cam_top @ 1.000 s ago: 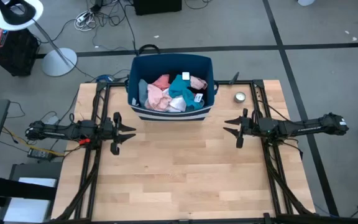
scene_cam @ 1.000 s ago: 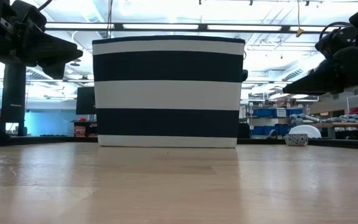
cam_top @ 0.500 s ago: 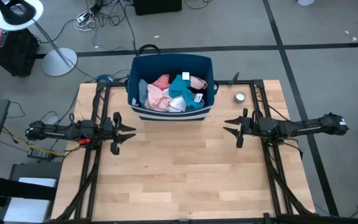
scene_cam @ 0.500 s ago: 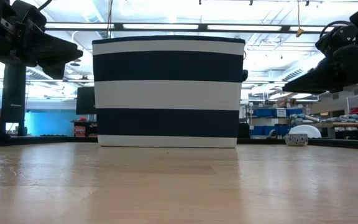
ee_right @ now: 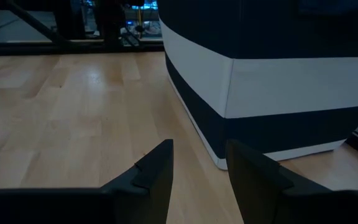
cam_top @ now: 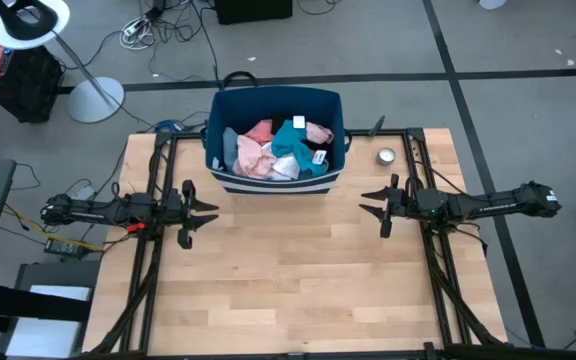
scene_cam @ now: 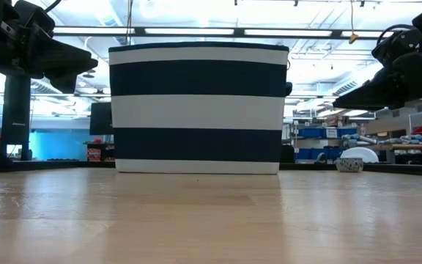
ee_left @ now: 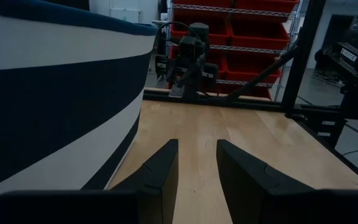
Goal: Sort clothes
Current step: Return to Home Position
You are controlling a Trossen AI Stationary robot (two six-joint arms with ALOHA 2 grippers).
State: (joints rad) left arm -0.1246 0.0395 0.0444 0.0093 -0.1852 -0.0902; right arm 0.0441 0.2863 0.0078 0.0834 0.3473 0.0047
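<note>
The clothes (cam_top: 278, 150) lie heaped inside the navy bin with white stripes (cam_top: 226, 178) at the table's far middle: coral-pink, teal, white and dark pieces show. The bin also shows in the low view (scene_cam: 198, 107), where it hides them. My left gripper (cam_top: 208, 210) is open and empty, off the bin's near left corner; its gap shows in the left wrist view (ee_left: 196, 158). My right gripper (cam_top: 368, 203) is open and empty, off the bin's near right corner, with the bin's corner ahead in the right wrist view (ee_right: 199, 158).
A small round metal tin (cam_top: 385, 156) stands on the table right of the bin. The bare wooden table top (cam_top: 288, 270) stretches from the bin to the near edge. Dark frame rails (cam_top: 153, 270) run along both sides.
</note>
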